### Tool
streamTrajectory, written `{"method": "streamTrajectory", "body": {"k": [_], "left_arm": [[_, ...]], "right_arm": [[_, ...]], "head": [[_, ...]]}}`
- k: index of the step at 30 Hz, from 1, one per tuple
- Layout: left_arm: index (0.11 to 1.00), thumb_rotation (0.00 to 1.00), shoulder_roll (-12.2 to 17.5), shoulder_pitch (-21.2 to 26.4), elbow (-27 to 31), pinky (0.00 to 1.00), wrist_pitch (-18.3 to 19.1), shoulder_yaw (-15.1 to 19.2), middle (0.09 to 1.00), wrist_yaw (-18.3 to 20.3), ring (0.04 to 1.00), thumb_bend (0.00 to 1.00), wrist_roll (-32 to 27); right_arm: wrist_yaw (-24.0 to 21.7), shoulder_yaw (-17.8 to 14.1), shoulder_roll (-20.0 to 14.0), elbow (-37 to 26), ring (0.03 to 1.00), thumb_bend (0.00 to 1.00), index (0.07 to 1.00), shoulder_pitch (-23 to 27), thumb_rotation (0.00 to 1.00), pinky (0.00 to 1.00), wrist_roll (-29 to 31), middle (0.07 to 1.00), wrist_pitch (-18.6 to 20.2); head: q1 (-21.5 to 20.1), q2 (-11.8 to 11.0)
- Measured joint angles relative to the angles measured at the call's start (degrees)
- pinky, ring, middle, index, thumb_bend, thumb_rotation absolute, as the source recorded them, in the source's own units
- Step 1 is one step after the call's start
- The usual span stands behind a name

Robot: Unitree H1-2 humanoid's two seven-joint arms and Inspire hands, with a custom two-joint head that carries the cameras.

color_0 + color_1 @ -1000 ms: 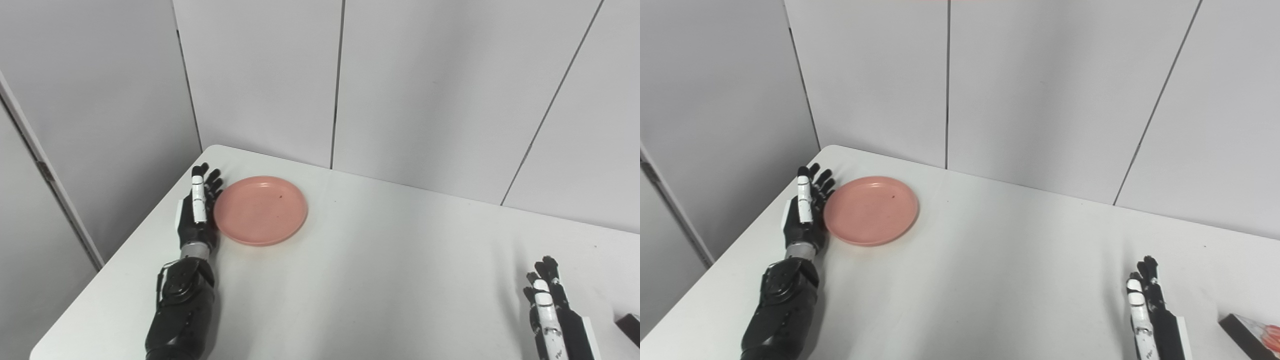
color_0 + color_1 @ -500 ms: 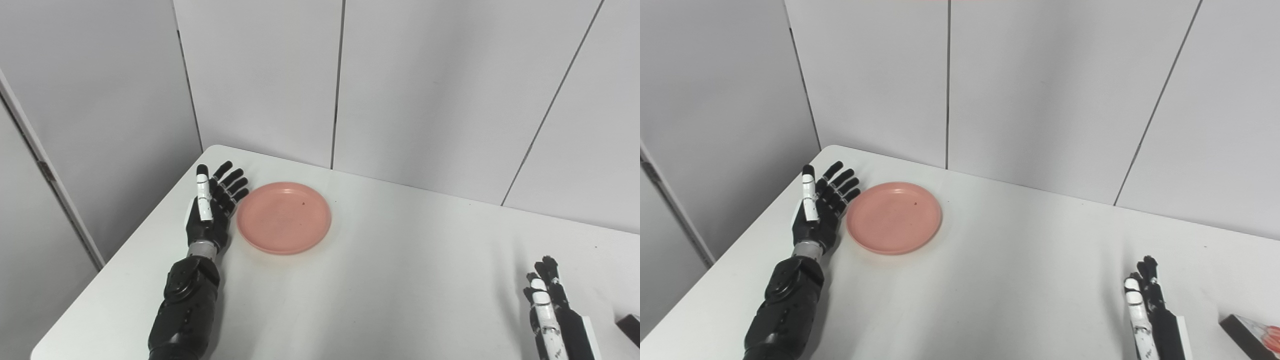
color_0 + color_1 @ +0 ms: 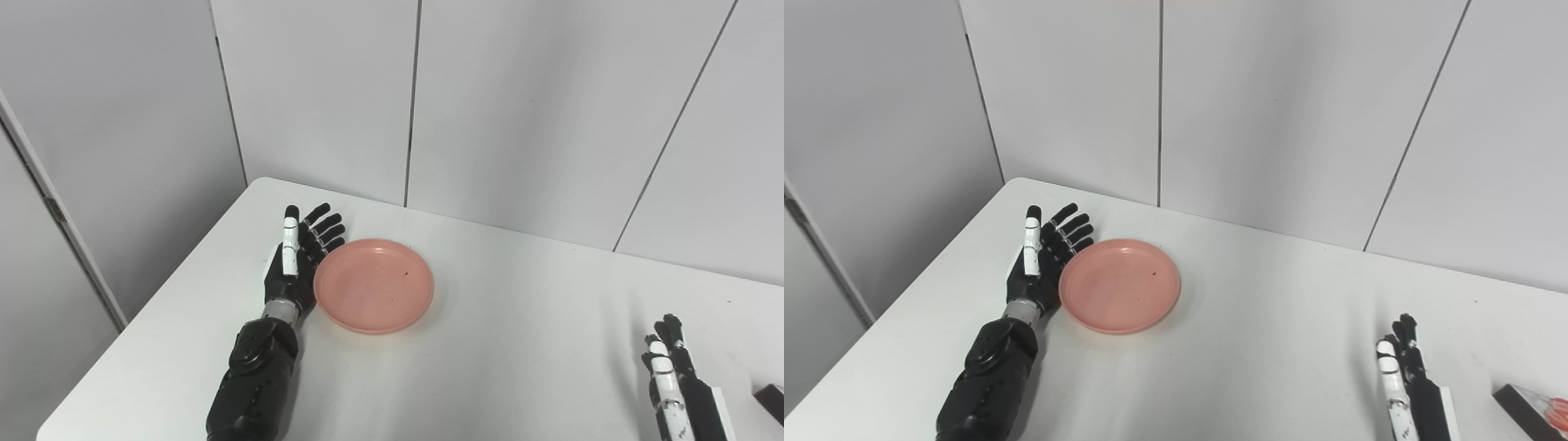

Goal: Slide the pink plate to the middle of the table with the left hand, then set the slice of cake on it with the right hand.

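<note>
Pink plate (image 3: 373, 286) lies flat on the white table (image 3: 490, 367), left of the table's middle and nearer the far edge than the near one. It is round, shallow and empty, with a low raised rim and a small dark speck on its inner face toward the right.

At the plate's left rim stands the left hand (image 3: 293, 269), set on edge with the palm turned toward the plate. Its fingers (image 3: 323, 225) are straight and spread a little, pointing away from the robot and slanting toward the far right. The palm side sits right against the plate's rim; whether it presses on it or only lies just beside it cannot be told. This hand holds nothing. Its black forearm runs back to the bottom edge of the picture, left of centre.

The right hand (image 3: 1405, 383) rests low at the right, well apart from the plate, with bare table between them. Its fingers are stretched out straight and lie close side by side, pointing toward the far edge, and nothing is in its hold.

Just to the right of that hand, at the bottom right corner of the right eye view, lies the slice of cake (image 3: 1534, 410), cut off by the picture's edge. Only a dark side, a pale top and a bit of red show.

Behind the table stand plain grey wall panels (image 3: 527, 104) with thin dark seams.
</note>
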State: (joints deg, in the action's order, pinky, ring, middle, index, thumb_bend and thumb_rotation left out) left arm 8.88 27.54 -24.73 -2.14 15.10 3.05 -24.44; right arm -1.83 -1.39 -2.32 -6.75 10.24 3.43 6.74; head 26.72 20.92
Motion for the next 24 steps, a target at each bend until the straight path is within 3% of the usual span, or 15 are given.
{"method": "streamTrajectory", "body": {"k": [13,18,22,24], "left_arm": [[0.844,0.99,-4.32,-2.30,5.11,0.89,1.70,-5.86,0.840,-0.81,0.868,0.79,6.57],[0.868,1.00,-5.57,-3.49,7.65,0.90,3.29,-6.72,0.861,-0.72,0.882,0.77,7.15],[0.891,1.00,-5.83,-5.39,10.38,0.91,4.16,-8.20,0.886,0.16,0.904,0.75,7.51],[0.907,0.99,-6.30,-6.37,12.01,0.92,4.73,-8.45,0.901,0.37,0.916,0.72,7.45]], "right_arm": [[0.24,0.02,0.03,-0.37,1.000,0.33,1.000,0.01,0.81,1.00,-0.09,1.000,0.39],[-0.47,0.08,-0.19,-0.32,1.000,0.29,1.000,0.06,0.84,1.00,0.86,1.000,0.35],[-0.99,0.09,-0.53,2.66,1.000,0.35,1.000,0.46,0.80,1.00,1.06,1.000,-1.37],[-1.33,0.11,-0.87,5.05,1.000,0.39,1.000,0.48,0.79,1.00,0.93,1.000,-3.81]], "head": [[-1.31,0.88],[-4.92,2.11],[-8.88,3.43],[-14.04,5.09]]}}
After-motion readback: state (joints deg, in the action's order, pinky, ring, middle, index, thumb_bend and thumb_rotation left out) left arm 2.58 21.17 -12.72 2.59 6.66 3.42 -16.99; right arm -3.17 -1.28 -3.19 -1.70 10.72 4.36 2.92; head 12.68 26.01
